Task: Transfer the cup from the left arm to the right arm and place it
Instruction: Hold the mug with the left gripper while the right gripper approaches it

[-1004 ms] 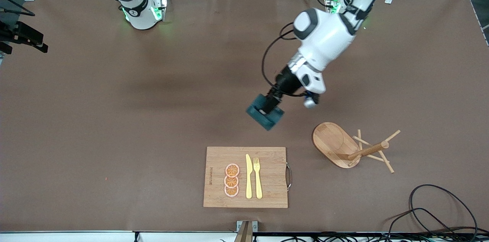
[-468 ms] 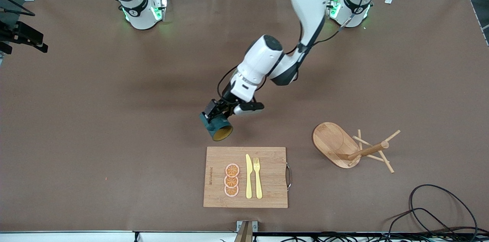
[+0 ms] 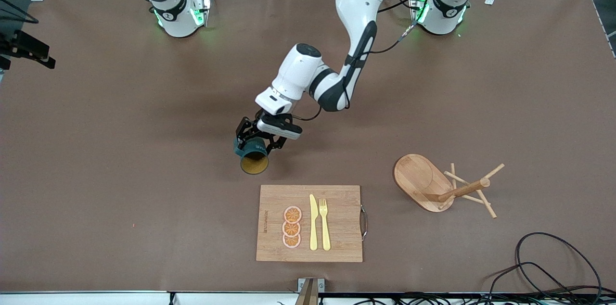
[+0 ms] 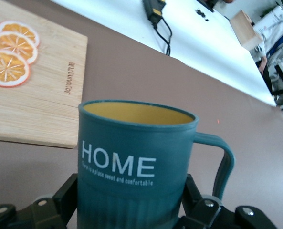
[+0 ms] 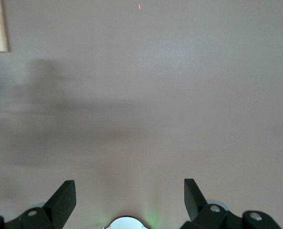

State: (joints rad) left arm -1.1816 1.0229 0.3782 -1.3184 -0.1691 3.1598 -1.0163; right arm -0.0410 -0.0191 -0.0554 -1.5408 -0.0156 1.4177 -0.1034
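The teal cup (image 3: 251, 153) is clamped in the left gripper (image 3: 256, 144) above bare table (image 3: 120, 151), near the cutting board (image 3: 337, 221); the waiting right gripper (image 5: 129, 198) is held apart.

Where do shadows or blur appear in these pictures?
Front view: soft shadow on the brown table beside the teal mug with yellow inside. Left wrist view: mug lettering sharp, wooden cutting board slightly soft. Right wrist view: broad dim shadow bands across the table.
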